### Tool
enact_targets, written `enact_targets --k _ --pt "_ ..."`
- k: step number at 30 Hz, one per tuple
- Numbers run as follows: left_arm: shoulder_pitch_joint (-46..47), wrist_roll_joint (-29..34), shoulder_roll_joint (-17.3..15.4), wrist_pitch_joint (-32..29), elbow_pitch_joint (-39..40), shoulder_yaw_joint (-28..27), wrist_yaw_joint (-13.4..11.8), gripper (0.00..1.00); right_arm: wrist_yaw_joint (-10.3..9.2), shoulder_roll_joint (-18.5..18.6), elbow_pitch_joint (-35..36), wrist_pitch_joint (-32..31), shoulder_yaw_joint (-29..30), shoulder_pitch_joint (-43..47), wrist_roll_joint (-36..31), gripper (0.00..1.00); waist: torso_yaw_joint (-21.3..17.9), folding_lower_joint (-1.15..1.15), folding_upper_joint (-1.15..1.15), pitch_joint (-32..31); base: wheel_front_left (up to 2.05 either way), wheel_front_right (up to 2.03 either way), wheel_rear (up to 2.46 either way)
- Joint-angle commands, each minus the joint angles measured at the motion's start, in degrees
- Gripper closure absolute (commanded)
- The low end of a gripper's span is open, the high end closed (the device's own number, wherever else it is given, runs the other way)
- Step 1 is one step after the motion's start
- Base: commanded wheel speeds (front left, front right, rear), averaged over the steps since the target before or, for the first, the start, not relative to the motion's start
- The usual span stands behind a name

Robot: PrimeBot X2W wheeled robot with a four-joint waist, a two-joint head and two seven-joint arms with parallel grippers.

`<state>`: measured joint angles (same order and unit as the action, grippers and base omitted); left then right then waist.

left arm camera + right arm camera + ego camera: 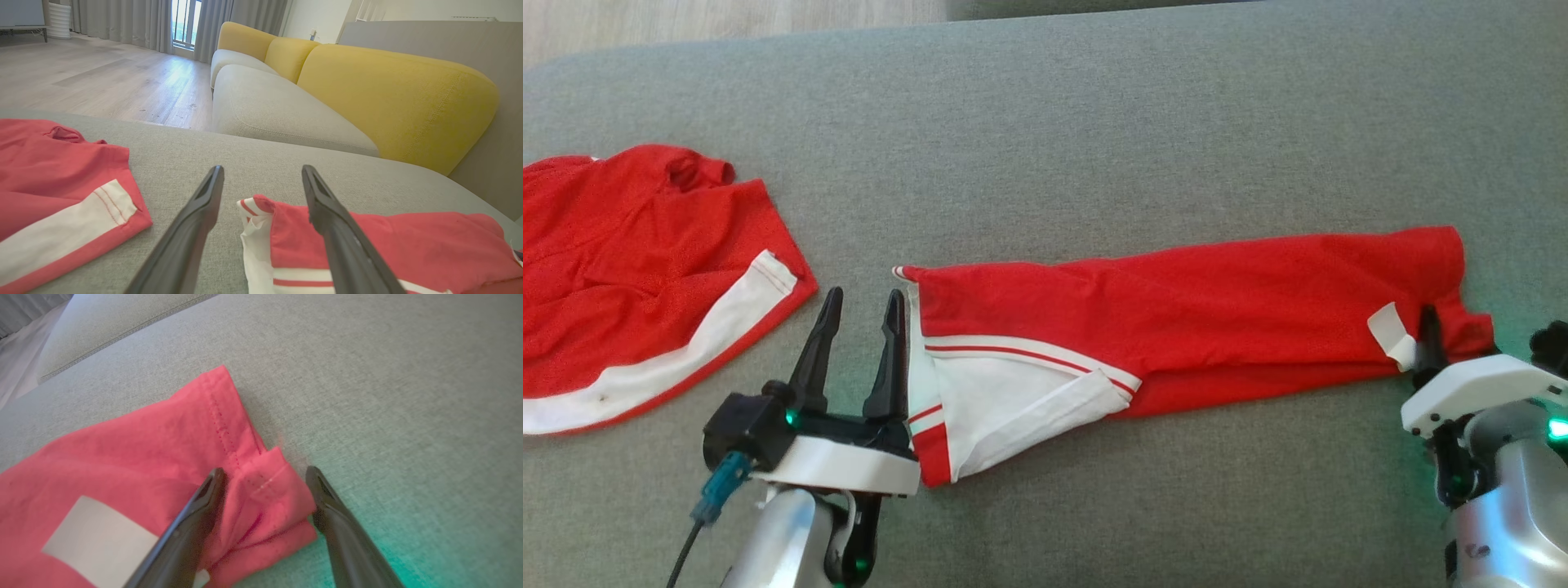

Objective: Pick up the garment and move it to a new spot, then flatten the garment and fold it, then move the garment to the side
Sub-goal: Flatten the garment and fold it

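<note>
The garment (1176,327), red with white panels and stripes, lies as a long folded strip across the grey cushion (1094,122). My left gripper (859,314) is open just beside its white left end. In the left wrist view the left gripper (261,175) has that end of the garment (408,245) between its fingers and under the right one. My right gripper (1486,339) is at the strip's right end. In the right wrist view the right gripper (265,473) is open and straddles the hemmed corner of the garment (143,449), beside a white label (98,539).
A second red and white piece of clothing (629,269) lies spread at the cushion's left, also in the left wrist view (49,183). Beyond the cushion stand a yellow-backed sofa (388,90) and a wooden floor (102,77).
</note>
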<state>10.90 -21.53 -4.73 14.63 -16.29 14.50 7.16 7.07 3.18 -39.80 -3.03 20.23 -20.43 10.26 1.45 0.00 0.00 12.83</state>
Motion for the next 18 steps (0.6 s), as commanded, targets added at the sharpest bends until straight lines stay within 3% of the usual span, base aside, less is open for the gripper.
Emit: enact_targets --k 1,2,3,4,10,18 --pt "2.30 0.05 -0.40 0.37 1.72 -2.26 0.32 0.00 0.42 -0.29 -0.53 -0.73 -3.45 -0.04 1.29 0.00 -0.14 0.00 0.00 0.01 0.00 0.00 0.00" --pt "2.30 0.07 -0.41 0.37 1.74 -2.32 0.32 0.00 0.42 -0.30 -0.69 -0.82 -4.13 0.04 1.74 0.35 -0.20 0.00 0.00 -0.01 0.00 0.00 0.00" --pt "2.30 0.07 -0.41 0.37 1.74 -2.32 0.32 0.00 0.42 -0.30 -0.69 -0.82 -4.13 0.04 1.74 0.35 -0.20 0.00 0.00 -0.01 0.00 0.00 0.00" --pt "2.29 0.10 -0.43 0.37 1.75 -2.41 0.32 0.00 0.42 -0.30 -0.75 -0.85 -4.67 0.11 2.15 1.00 -0.26 0.00 0.00 -0.06 0.00 0.00 0.00" --pt "1.97 0.29 -0.49 0.37 1.61 -2.69 0.32 0.00 0.42 -0.30 1.16 0.13 -4.01 0.10 1.13 1.00 -0.48 0.00 0.00 -0.78 0.00 0.00 0.00" --pt "1.19 0.21 -0.52 0.37 1.57 -2.77 0.33 0.00 0.42 -0.30 6.91 0.04 6.00 -0.65 -5.90 1.00 -0.20 0.00 0.00 -2.46 0.00 0.00 0.00"
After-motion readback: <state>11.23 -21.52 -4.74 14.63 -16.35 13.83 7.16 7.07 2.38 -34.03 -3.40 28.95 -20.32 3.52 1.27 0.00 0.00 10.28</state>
